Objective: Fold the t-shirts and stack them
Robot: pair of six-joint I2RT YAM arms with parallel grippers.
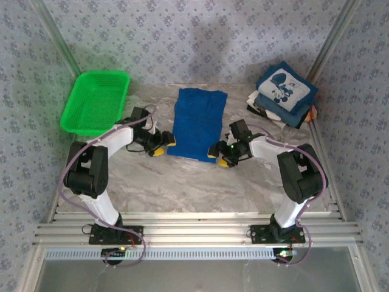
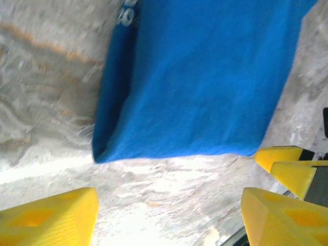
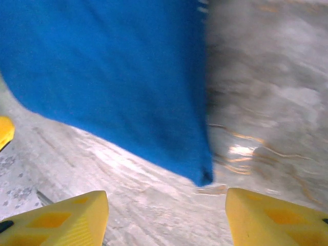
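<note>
From above, we see the blue tee [image 1: 197,125] folded to a long strip, flat on the table [image 1: 182,182] at centre, a little toward 12 o'clock. We put the left gripper [image 1: 163,146] just beside the strip's 7 o'clock corner and the right gripper [image 1: 219,156] just beside its 5 o'clock corner. Both are low over the table, and the jaw gap is too small to read from here. At 2 o'clock is a stack [image 1: 284,92] of folded tees: navy tee [image 1: 281,85] with white print on top, dark and white ones under it, a bit of orange at its 4 o'clock edge. The green basket [image 1: 96,100] is at 10 o'clock, well apart from the strip.

Left wrist view: left gripper [image 2: 169,205] spread wide, yellow fingers [image 2: 51,218] at 7 and 5 o'clock, bare table between, nothing held. Blue tee lies from 12 to 2 o'clock, its near edge just ahead of the tips, not touching. A bit of white print shows at the fold at 11 o'clock. More yellow tips at 3 o'clock, the right gripper's, we think.

Right wrist view: right gripper [image 3: 166,205] wide too, fingers [image 3: 277,215] at 7 and 5 o'clock, table between, nothing held. Blue tee covers 10 to 12 o'clock, one corner pointing down near centre, apart from the tips. Yellow sliver at the 9 o'clock edge. Picture is blurred.
</note>
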